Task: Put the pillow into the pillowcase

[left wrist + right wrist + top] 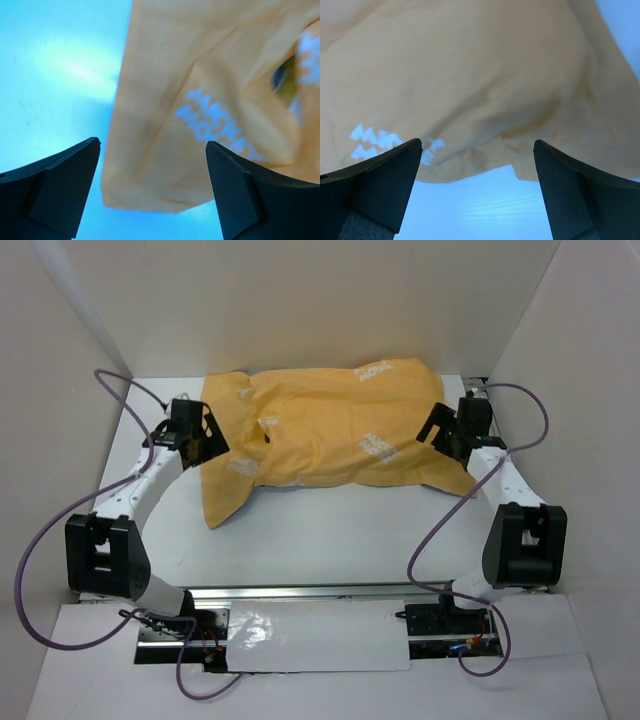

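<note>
White table [300, 530], white walls [300, 300]

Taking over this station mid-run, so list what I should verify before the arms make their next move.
1. Left gripper open, holding nothing: ok.
2. Right gripper open, holding nothing: ok.
3. Pillowcase lying on the table between both grippers: ok.
4. Pillow fully inside: cannot tell; the case bulges, but only a bit of the pillow shows.
5. Case smoothed out: not ok; it is wrinkled, with a flap trailing at its near-left corner.
</note>
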`<state>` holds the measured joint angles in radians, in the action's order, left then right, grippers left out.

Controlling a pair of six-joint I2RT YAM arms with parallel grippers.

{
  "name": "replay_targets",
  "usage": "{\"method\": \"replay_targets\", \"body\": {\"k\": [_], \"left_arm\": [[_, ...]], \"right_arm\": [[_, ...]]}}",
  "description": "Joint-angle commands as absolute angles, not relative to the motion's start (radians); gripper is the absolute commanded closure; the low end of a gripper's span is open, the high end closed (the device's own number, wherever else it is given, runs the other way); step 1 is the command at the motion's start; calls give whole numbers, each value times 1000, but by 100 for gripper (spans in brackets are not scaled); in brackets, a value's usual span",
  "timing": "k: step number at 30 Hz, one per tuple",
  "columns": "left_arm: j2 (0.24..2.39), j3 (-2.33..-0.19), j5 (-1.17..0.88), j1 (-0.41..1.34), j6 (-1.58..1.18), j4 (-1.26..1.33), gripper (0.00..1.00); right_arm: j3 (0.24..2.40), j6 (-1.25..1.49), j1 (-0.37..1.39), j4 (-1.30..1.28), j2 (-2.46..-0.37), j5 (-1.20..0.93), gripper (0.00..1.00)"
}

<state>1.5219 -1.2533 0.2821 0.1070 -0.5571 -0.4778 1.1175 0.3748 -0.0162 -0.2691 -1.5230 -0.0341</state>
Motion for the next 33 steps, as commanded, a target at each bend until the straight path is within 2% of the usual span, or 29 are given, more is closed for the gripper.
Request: {"method": "replay_targets", "body": {"k": [1,6,10,15,19,25,27,28,29,33], "left_arm": [[1490,-1085,215,95,-701,-499,0],[1450,-883,118,104,-735,-430,0],[1390,-772,69,104,-744,-379,0],[1376,-713,58,95,-755,-345,0],[1430,-701,81,95,-775,-313,2],[1528,-732,80,84,-747,-256,33],[1551,-761,89,84,-736,-256,66],[1561,-770,98,75,-736,-256,87],[1575,-784,98,75,-736,-256,100],[1559,-793,123,55,-718,-281,100]], "right_arm": [[1039,466,-89,-228,-1462,-55,0],[957,520,-172,-224,-1421,-9,0],[882,583,-256,-166,-1399,-81,0],[835,611,-299,-166,-1419,-103,0],[781,632,-353,-153,-1419,-25,0],[759,621,-399,-129,-1428,-51,0],[750,621,-399,-149,-1428,-9,0],[750,621,-399,-149,-1428,0,0],[750,621,-399,-149,-1439,0,0],[739,632,-408,-158,-1459,27,0]]}}
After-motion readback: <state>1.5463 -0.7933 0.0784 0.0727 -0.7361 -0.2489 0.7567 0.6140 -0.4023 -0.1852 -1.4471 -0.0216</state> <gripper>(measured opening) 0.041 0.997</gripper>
